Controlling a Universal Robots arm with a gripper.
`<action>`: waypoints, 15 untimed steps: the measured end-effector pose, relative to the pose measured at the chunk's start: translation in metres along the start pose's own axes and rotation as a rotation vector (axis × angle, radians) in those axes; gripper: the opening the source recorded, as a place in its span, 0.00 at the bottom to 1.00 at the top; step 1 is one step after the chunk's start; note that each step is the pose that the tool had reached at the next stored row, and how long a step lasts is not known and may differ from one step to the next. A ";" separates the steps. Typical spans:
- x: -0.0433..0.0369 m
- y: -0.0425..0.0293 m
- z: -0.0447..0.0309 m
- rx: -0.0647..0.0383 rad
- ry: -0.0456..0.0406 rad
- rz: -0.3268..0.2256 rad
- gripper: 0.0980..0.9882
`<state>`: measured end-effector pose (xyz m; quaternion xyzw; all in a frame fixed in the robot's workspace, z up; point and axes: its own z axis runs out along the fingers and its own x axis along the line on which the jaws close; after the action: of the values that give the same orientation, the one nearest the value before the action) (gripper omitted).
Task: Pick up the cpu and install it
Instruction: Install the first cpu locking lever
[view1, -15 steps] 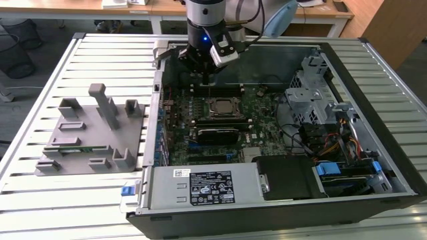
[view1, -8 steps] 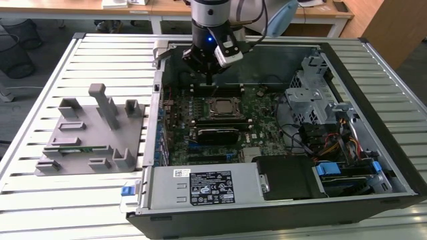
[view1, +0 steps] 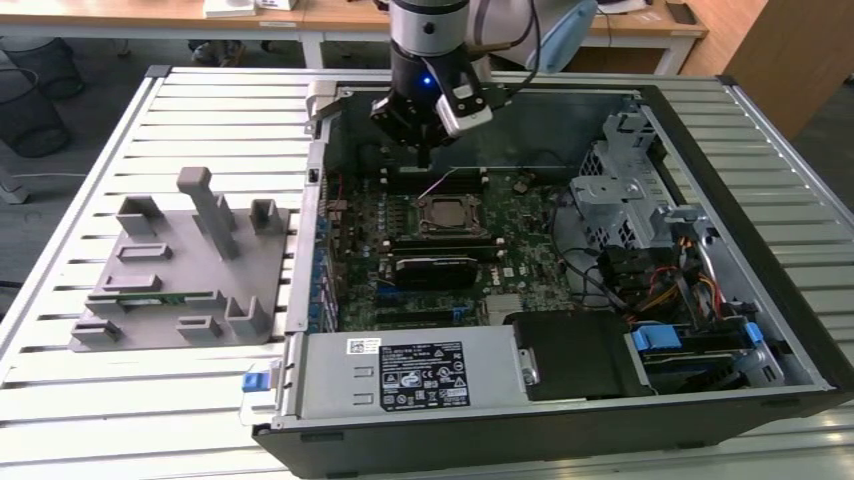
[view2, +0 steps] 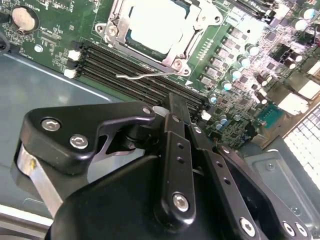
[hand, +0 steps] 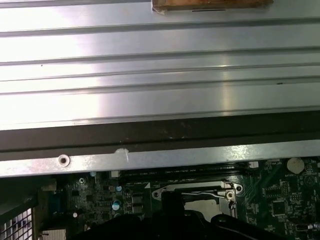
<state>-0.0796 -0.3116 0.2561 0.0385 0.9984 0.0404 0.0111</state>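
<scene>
In the exterior view, the black gripper (view1: 422, 150) on the robot arm hangs inside the open black computer case (view1: 747, 400), over the far part of the green motherboard (view1: 521, 240), near the case's far wall. Just in front of it, in the middle of the motherboard, sits the square metal-framed socket (view1: 445, 215), and the cpu (view1: 446, 213), a small flat square chip with a grey top, lies inside that frame. The case rests on a slatted silver metal table (view1: 147, 390), and a grey plastic fixture with upright posts (view1: 180, 270) stands beside the case toward the exterior view's left. In the second wrist view, the gripper's black fingers (view2: 175, 117) are closed together with nothing between them, poised above the row of dark memory slots (view2: 145, 77); beyond those slots the cpu (view2: 157, 22) shows as a bright pale square inside the socket frame (view2: 172, 57). In the first wrist view, the socket frame (hand: 200, 192) and its thin wire lever (hand: 202, 194) sit just beyond the dark gripper body, below the case's metal edge (hand: 150, 160).
</scene>
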 end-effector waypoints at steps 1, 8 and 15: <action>-0.0002 -0.0014 0.0001 -0.002 0.0002 0.000 0.02; -0.0030 -0.0076 0.0034 -0.007 0.0014 -0.005 0.02; -0.0194 -0.0073 0.0152 -0.006 0.0026 -0.020 0.02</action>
<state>-0.0604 -0.3192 0.2407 0.0283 0.9986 0.0435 0.0103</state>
